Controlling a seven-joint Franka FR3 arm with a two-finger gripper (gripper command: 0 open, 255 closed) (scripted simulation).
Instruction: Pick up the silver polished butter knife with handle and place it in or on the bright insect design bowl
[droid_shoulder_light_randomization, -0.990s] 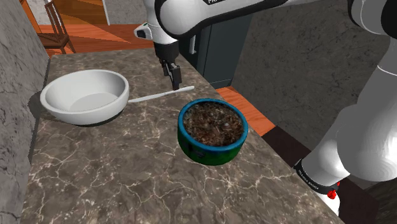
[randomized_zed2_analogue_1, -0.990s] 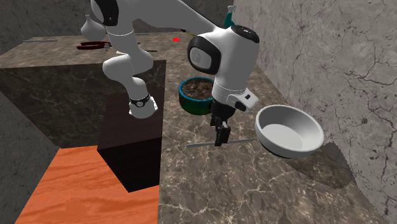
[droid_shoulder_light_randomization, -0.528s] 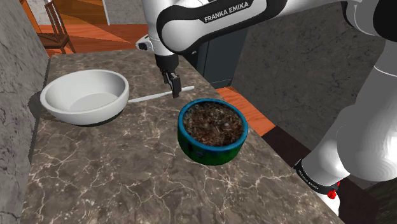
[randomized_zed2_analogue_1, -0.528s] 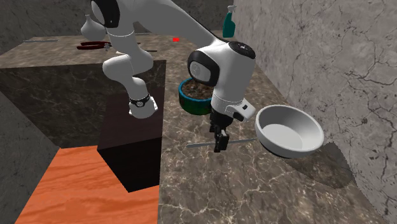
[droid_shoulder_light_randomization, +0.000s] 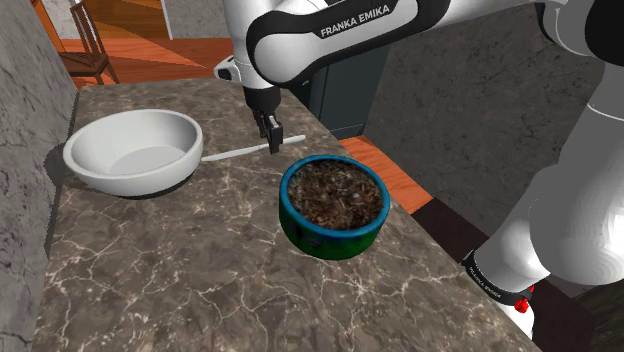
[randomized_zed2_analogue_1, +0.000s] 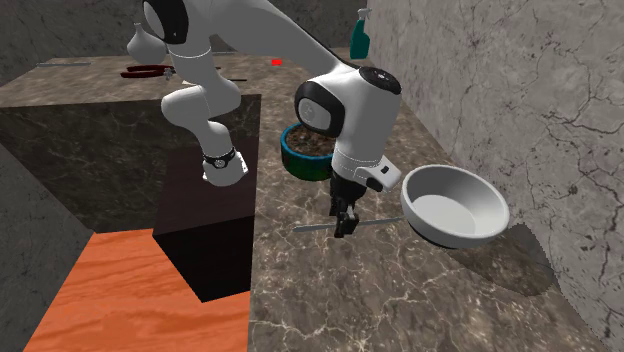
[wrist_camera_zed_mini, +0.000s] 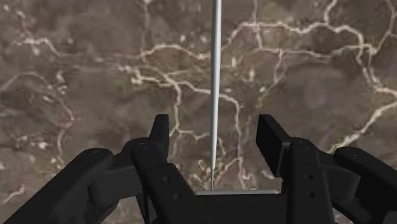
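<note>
We see a big brown marble counter (droid_shoulder_light_randomization: 200, 270) with pale lines running all over it. The white robot arm (droid_shoulder_light_randomization: 330, 30) bends down over the counter from above. A big white bowl (droid_shoulder_light_randomization: 130, 182) sits on the counter close to the stone wall. A smaller bowl (droid_shoulder_light_randomization: 312, 238) sits apart from it, nearer the robot's stand. It is blue and green on the outside, and the inside is brown and speckled. The black gripper (droid_shoulder_light_randomization: 271, 143) points straight down, low over the counter, between the two bowls. In the wrist view we see its two fingers (wrist_camera_zed_mini: 160, 130) standing apart, one on each side of the knife, and neither one touches it. The butter knife (droid_shoulder_light_randomization: 232, 153) is thin and pale grey. It lies flat on the marble with one end just beside the white bowl and the other end reaching toward the counter's edge. The gripper is over the part of the knife farther from the white bowl. The knife is not in either bowl.
</note>
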